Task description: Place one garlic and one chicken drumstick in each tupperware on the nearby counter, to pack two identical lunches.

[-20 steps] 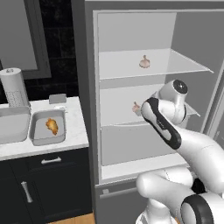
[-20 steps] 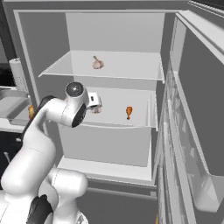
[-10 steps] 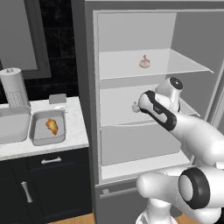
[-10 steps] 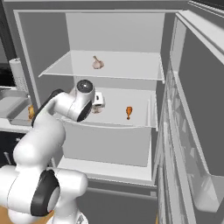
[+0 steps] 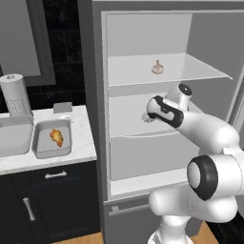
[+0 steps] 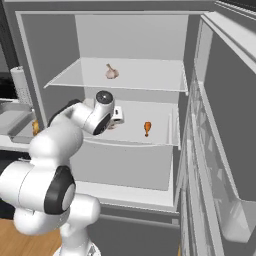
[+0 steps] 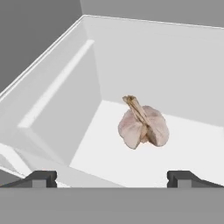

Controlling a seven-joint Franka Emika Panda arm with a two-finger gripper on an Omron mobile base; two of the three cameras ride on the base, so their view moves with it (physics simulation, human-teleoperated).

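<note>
Arm pose first: the white arm rises from the base, bends at the elbow and reaches forward into the open fridge [image 6: 200, 60] at the height of the middle shelf [image 6: 160, 127], its wrist turned so the hand points toward the back wall. The gripper [image 7: 111, 177] is released, its two dark fingertips [image 7: 41, 178] spread wide apart with nothing between them. Just ahead of it, in the hand view, a garlic bulb [image 7: 143, 126] lies on the white shelf floor near the left wall, stem tipped up and back; the tips have not reached it. From the base views this bulb [image 5: 146, 117] sits at the left of the middle shelf, mostly hidden behind the wrist.

A chicken drumstick [image 6: 147, 128] stands further right on the same shelf. A second garlic [image 5: 157, 68] rests on the upper shelf [image 5: 200, 71].

To the left, on the counter [image 5: 83, 143], a grey tupperware [image 5: 39, 143] holds another drumstick [image 5: 56, 137]; a second tupperware [image 5: 14, 138] sits just beside it, further left. A paper towel roll [image 5: 14, 95] stands behind them.

No writing or labels can be read anywhere.
</note>
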